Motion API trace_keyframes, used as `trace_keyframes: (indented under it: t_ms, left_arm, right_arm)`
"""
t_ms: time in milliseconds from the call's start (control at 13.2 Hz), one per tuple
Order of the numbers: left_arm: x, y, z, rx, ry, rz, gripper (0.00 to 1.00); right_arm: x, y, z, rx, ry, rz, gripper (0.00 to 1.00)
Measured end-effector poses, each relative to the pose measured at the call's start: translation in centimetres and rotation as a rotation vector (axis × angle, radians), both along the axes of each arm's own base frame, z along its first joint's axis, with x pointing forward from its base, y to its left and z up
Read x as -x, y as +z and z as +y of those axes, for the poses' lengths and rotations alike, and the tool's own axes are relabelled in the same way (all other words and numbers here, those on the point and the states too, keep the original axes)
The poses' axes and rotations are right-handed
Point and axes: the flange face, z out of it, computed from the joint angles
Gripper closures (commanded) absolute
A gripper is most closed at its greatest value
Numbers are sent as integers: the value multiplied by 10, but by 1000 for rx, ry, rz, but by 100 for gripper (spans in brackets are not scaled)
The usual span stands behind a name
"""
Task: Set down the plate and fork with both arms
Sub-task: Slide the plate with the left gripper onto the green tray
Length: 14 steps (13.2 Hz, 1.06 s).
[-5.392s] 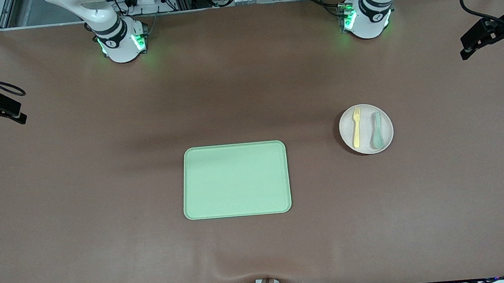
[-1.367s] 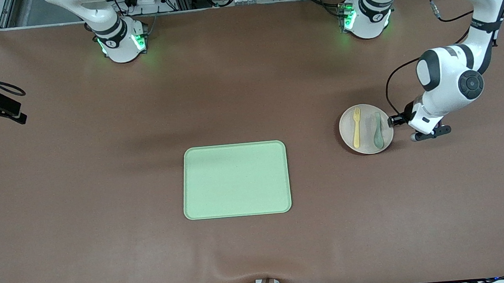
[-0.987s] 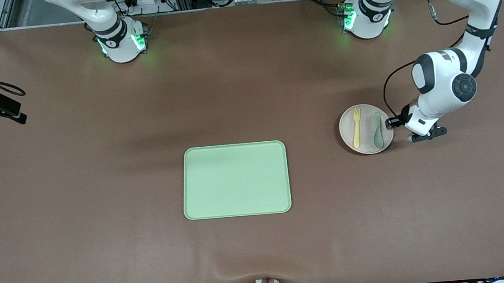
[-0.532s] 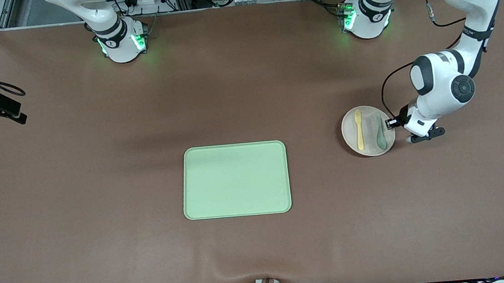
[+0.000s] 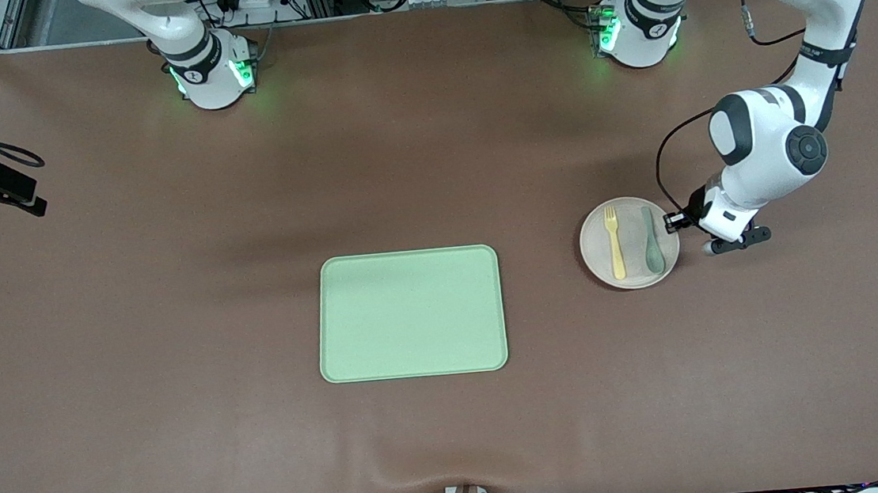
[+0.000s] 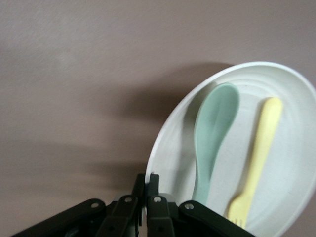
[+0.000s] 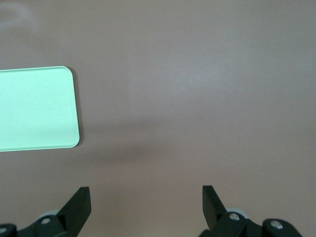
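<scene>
The plate (image 5: 629,242) has slid toward the tray (image 5: 411,314), pinched at its rim by the left claw (image 5: 675,219), fork (image 5: 613,241) riding along, while the right claw (image 7: 146,202) waits, wide open.

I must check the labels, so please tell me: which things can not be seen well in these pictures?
- Right gripper: at the left edge of the front view; only its open fingertips show in the right wrist view.
- Fork tines: cut off by the left wrist view's edge.
- Left gripper on the plate rim: in the front view, the arm hides the contact.
</scene>
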Motion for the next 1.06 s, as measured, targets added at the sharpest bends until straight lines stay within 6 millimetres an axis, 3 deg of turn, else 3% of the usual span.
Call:
trace_keyframes:
  t_ms: [228,532,835,1063]
  left_arm:
    - [-28,35,-23,42,-37,0,100]
    - [-66,82,-79,99,-121,-33,100]
    - [-99,71,-146,153,-118,-30,100]
    - [-120,52,-218,192,-68,-9,100]
  right_arm:
    - [0,0,0,0,0,0,0]
    - [0,0,0,0,0,1,0]
    - [0,0,0,0,-1,1,0]
    - [0,0,-1,0,-1,1,0]
